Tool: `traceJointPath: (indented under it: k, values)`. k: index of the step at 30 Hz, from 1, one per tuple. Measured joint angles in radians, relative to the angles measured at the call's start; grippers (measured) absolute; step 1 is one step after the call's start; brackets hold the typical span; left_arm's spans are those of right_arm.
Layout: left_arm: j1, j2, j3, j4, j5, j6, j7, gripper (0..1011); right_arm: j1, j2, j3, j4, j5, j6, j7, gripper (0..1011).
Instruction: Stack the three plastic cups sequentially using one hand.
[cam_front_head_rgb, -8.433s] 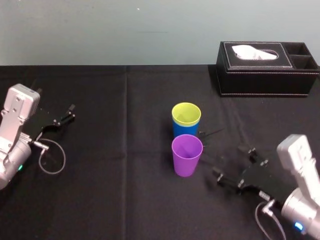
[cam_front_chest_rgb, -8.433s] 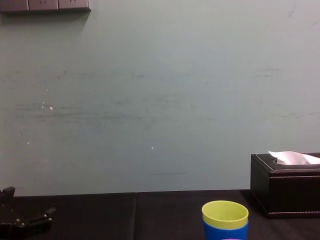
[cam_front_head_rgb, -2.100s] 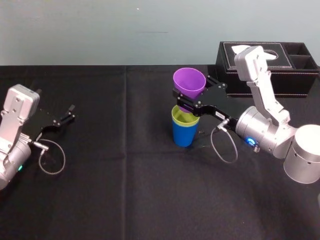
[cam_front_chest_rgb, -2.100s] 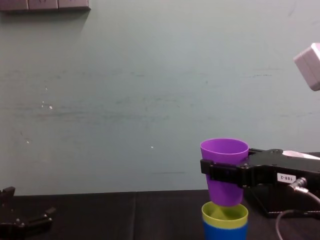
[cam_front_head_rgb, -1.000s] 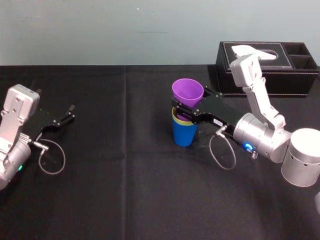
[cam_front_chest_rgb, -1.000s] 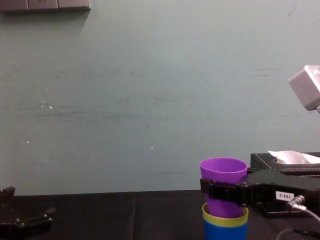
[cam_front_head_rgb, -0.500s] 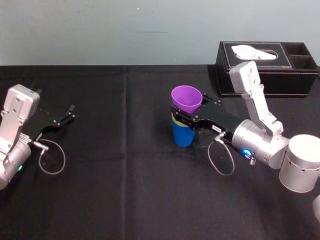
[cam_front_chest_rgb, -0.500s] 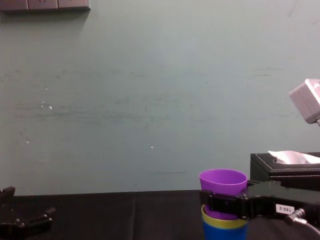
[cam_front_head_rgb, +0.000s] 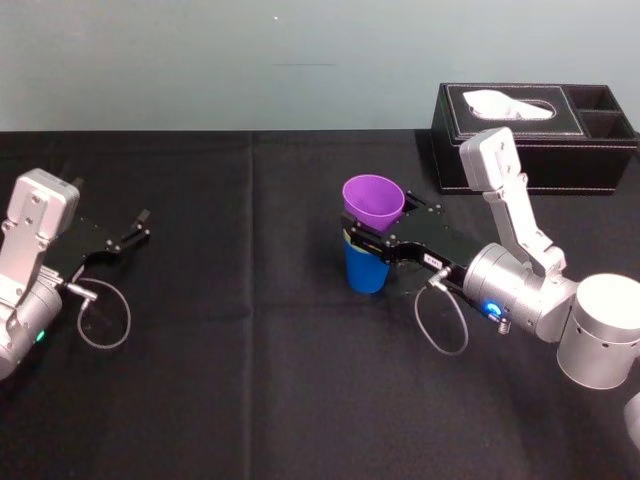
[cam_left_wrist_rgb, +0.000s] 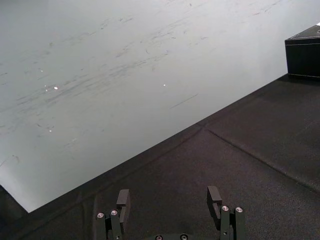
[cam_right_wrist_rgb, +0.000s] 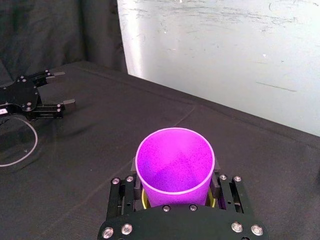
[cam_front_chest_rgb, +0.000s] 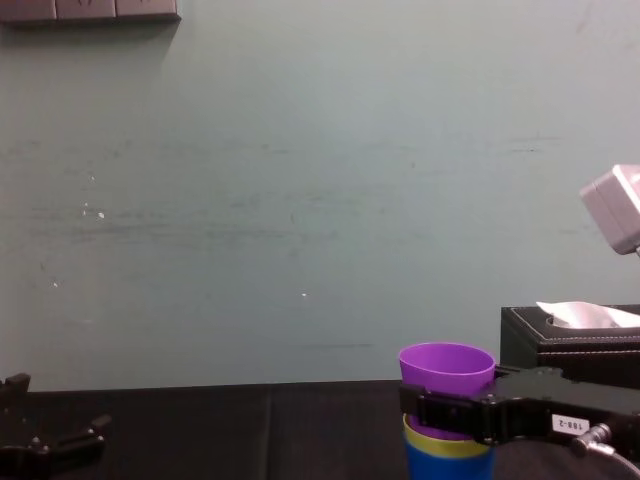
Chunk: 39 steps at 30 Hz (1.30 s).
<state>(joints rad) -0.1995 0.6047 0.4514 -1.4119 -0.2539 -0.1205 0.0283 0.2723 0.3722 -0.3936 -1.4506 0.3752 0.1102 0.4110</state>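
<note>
The right gripper is reaching in from the right side of the black table and is letting go of the purple cup between its two fingers, which are opening on opposite sides of the cup wall a little below the rim. The purple cup is standing upright, its long axis vertical, its open mouth facing up and its narrow base pointing down into the yellow-green cup. From the chest view the purple cup is sitting partly sunk in that cup, with its rim and upper wall rising above the yellow-green rim. The yellow-green cup is itself sitting nested, mouth up, inside the blue cup, which is resting on the cloth near the table's middle, so all three are sharing one vertical axis. In the right wrist view the purple mouth is opening toward the camera, with a sliver of yellow-green showing just beneath it. A black tissue box is standing well apart at the far right by the wall. The left gripper is lying idle at the table's left edge, its fingers spread apart and gripping nothing.
</note>
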Motion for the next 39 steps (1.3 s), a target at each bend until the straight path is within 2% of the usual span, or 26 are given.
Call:
traceJointPath:
  k: [3,13,19,24,29,30,33,39]
  values:
    - [0.0,0.0,0.0,0.0,0.0,0.0,0.0,1011,0.0,0.0,0.0,-0.001,0.0,0.0,0.0,754]
    - [0.0,0.0,0.0,0.0,0.0,0.0,0.0,1011,0.0,0.0,0.001,-0.002,-0.001,0.002,0.0,997]
    - [0.0,0.0,0.0,0.0,0.0,0.0,0.0,1011,0.0,0.0,0.001,-0.003,-0.002,0.002,-0.001,1003]
    - [0.0,0.0,0.0,0.0,0.0,0.0,0.0,1011,-0.026,0.009,0.022,-0.042,0.003,-0.015,-0.016,1003]
    - [0.0,0.0,0.0,0.0,0.0,0.0,0.0,1011,-0.095,0.016,0.074,-0.121,-0.017,-0.038,-0.104,1003]
    - [0.0,0.0,0.0,0.0,0.0,0.0,0.0,1011,-0.095,0.016,0.074,-0.121,-0.017,-0.038,-0.104,1003]
    - [0.0,0.0,0.0,0.0,0.0,0.0,0.0,1011,-0.13,0.008,0.106,-0.15,-0.038,-0.046,-0.159,1003]
    - [0.0,0.0,0.0,0.0,0.0,0.0,0.0,1011,-0.187,-0.033,0.158,-0.176,-0.121,-0.045,-0.331,1003]
